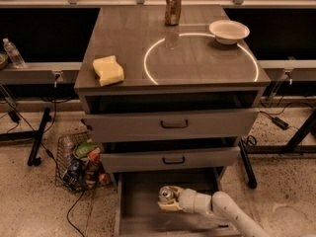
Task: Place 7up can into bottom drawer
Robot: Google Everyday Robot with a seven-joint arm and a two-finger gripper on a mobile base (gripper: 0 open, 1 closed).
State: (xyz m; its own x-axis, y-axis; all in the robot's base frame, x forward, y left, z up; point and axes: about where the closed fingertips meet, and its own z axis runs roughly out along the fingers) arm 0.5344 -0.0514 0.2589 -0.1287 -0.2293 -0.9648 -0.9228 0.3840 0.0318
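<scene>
The bottom drawer [138,201] is pulled open below two upper drawers with black handles; its inside is plain grey. The 7up can [166,195] shows its silver top inside the drawer, near the middle. My gripper [169,201] reaches in from the lower right on a white arm and is shut on the can, holding it low over the drawer floor. I cannot tell whether the can touches the floor.
On the cabinet top are a brown-gold can [172,7], a white bowl [228,31] and a yellow sponge [108,70]. A wire basket of packets [79,162] stands on the floor at the left. A water bottle [12,53] is far left.
</scene>
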